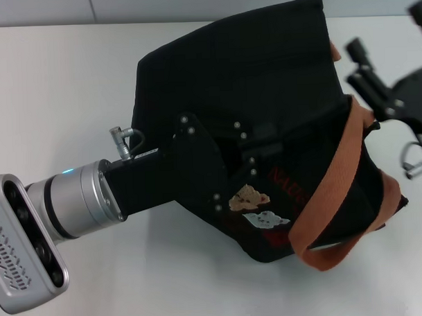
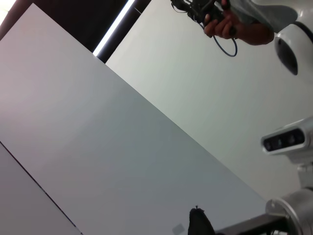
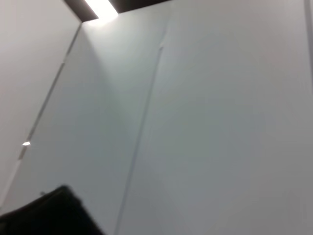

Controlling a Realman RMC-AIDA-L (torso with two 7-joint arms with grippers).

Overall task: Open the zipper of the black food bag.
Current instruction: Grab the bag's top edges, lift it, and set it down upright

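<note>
The black food bag (image 1: 263,73) lies on its side in the middle of the white table, bear patches (image 1: 254,205) and red lettering facing up. One orange-brown strap (image 1: 337,188) loops over its right end. My left gripper (image 1: 242,160) reaches in from the left and grips the bag's fabric, black against black. I cannot make out the zipper or its pull in the dark fabric around the gripper. My right gripper (image 1: 355,64) hovers just off the bag's right edge, open and holding nothing. Both wrist views point up at walls and ceiling.
The white table (image 1: 63,101) extends left of and in front of the bag. The left wrist view shows the robot's head camera (image 2: 286,139) and a person's hand holding a cable (image 2: 225,27) high up. A dark shape (image 3: 49,213) fills a corner of the right wrist view.
</note>
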